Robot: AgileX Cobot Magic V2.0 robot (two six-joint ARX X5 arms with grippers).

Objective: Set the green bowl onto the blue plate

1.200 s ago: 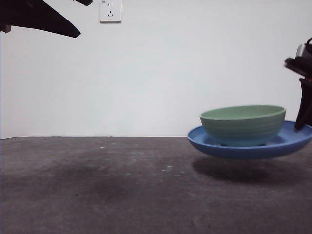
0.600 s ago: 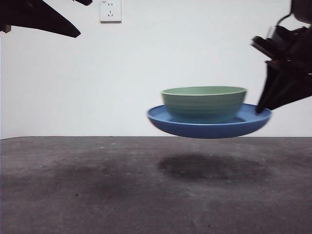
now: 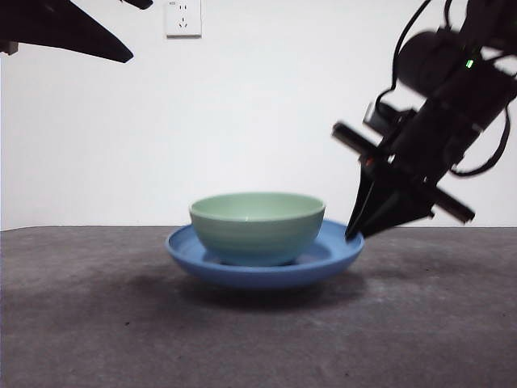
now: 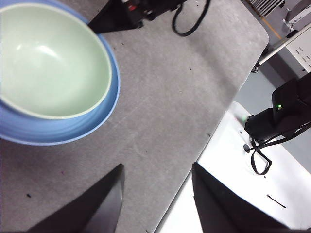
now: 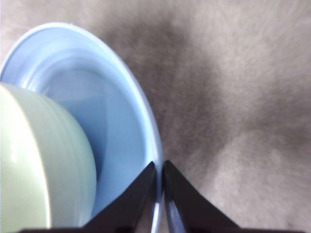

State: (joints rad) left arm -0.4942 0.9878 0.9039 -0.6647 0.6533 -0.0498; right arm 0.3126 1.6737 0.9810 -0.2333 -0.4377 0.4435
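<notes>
Bowl and plate hang together just above the table, the green bowl nested in the blue plate's middle, so we judge the placing not yet done. Our right hand is pinched shut on the plate's rim, the likely way to carry both at once. Our left hand waits with jaws apart, holding nothing, well off to one side. Bare table lies all round the plate, so we have room to set it down.
</notes>
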